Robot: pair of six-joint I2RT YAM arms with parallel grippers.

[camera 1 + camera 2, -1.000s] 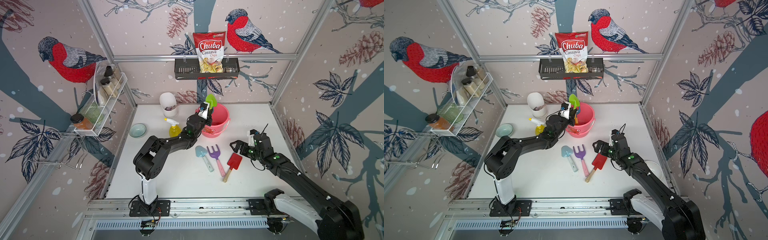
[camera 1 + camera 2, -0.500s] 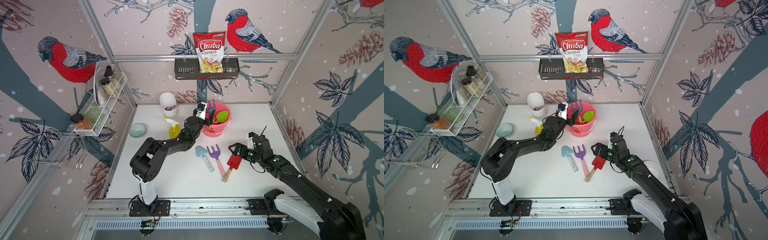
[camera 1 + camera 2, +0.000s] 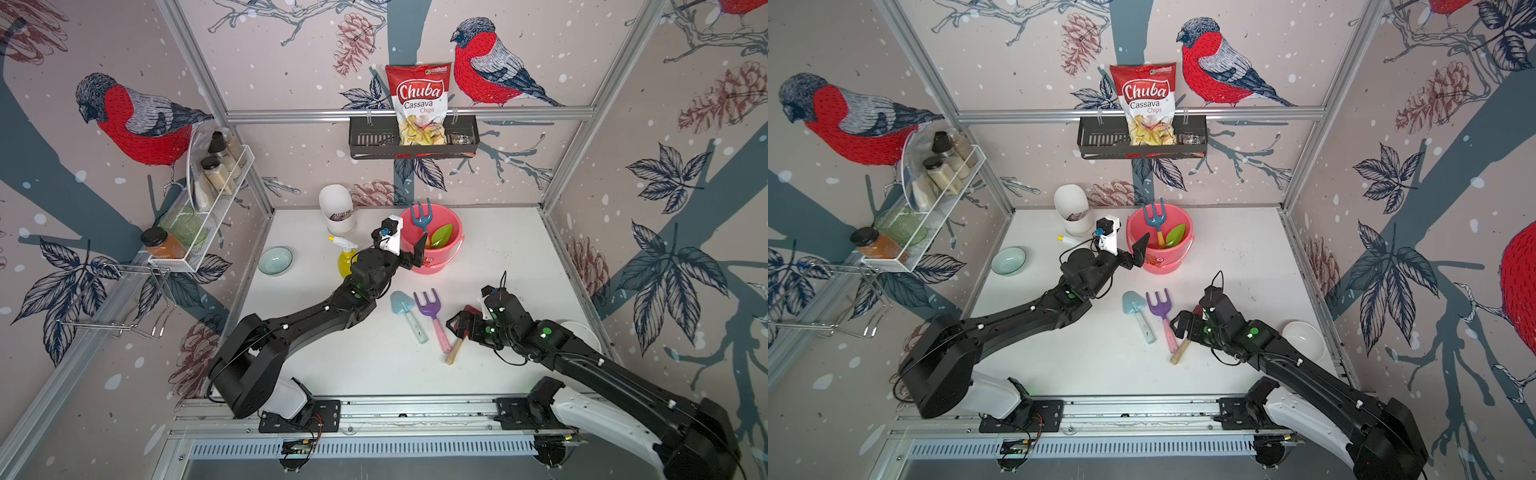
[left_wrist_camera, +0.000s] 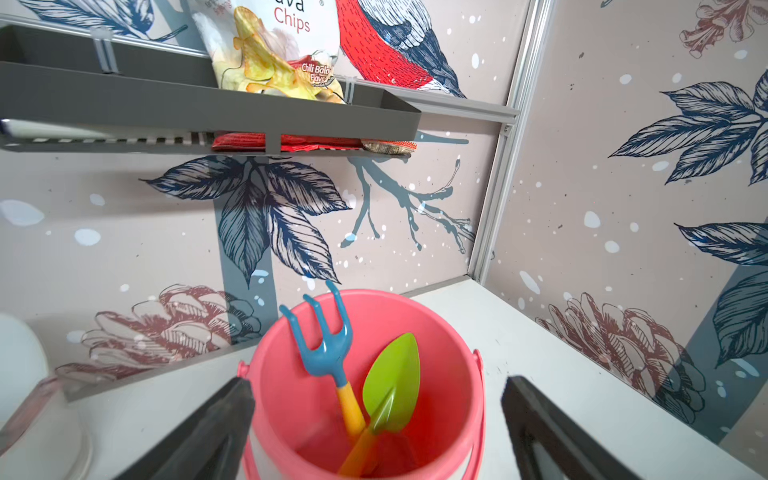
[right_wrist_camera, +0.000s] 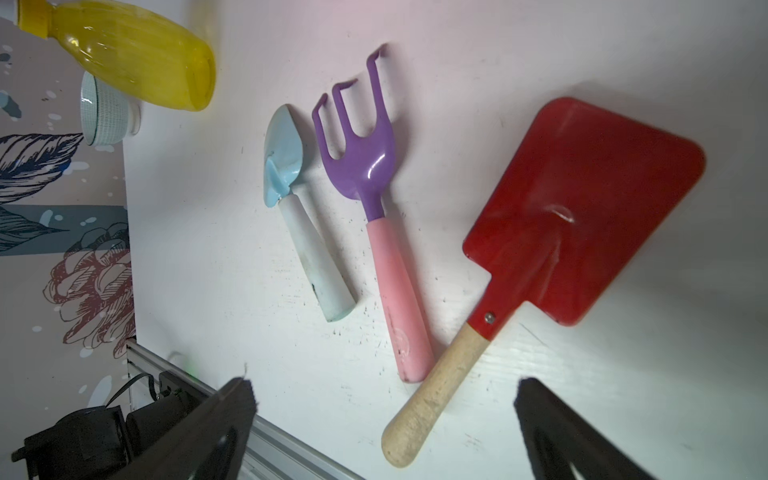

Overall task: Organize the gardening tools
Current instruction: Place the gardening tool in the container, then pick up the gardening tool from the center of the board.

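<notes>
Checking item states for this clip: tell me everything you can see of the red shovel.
The red shovel has a flat, squarish, glossy red blade with rounded corners, metal by its look, riveted to a pale wooden handle. It lies flat on the white table, beside the purple fork, whose pink handle end seems to touch its wooden handle. The right gripper hovers over the handle end, jaws open, holding nothing.

Bright, even, diffuse light fills both top views, leaving soft shadows on the white counter [image 3: 498, 257] and wide-angle bowing at the edges. In the right wrist view the red shovel [image 5: 582, 199] casts a soft shadow, and the right end effector [image 5: 384, 382] is dark and blurred.
</notes>
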